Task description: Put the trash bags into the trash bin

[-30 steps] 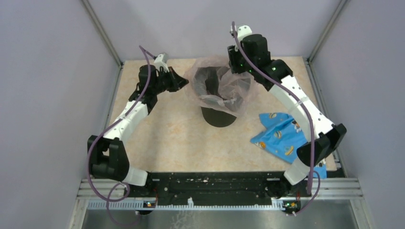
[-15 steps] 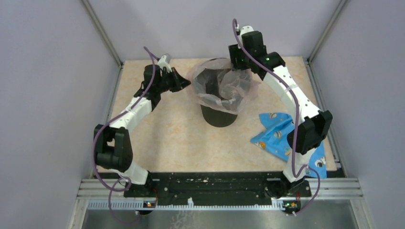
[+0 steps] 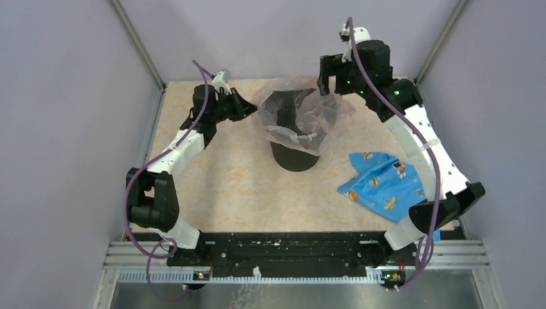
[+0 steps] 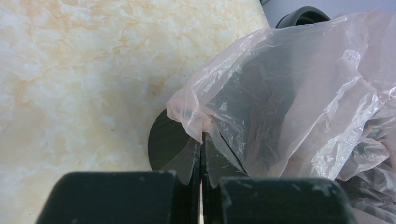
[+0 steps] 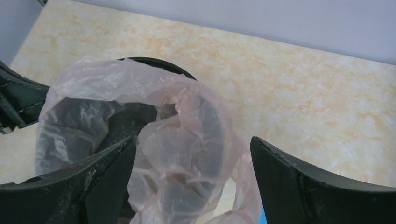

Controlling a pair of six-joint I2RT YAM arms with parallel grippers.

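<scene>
The trash bag (image 3: 302, 112) is draped over the mouth of the trash bin (image 3: 295, 159), which stands upright at the far middle of the bench (image 3: 225, 180). Part of the pale-pink film is sunk inside the bin. The rest is bunched loosely over the rim, mostly on the near and right sides.

The left end effector (image 4: 201, 140) is pressed together on a fold of the bag's left edge, just outside the bin's wall. The right end effector (image 5: 192, 140) is spread wide above the far right of the bag, and nothing is held in it.

The step in hand is judged to be the seating of the bag into the bin, with one edge held and the other free. For the next move, the loose right side would probably have to be gripped or pushed down so that the film is drawn inside. The pinch on the left would have to be kept meanwhile, or the thin film may slip.

Counted: one trash bag, one bin, two end effectors, and one blue patterned cloth (image 3: 383, 187) lying at the near right, well apart from the bin.
</scene>
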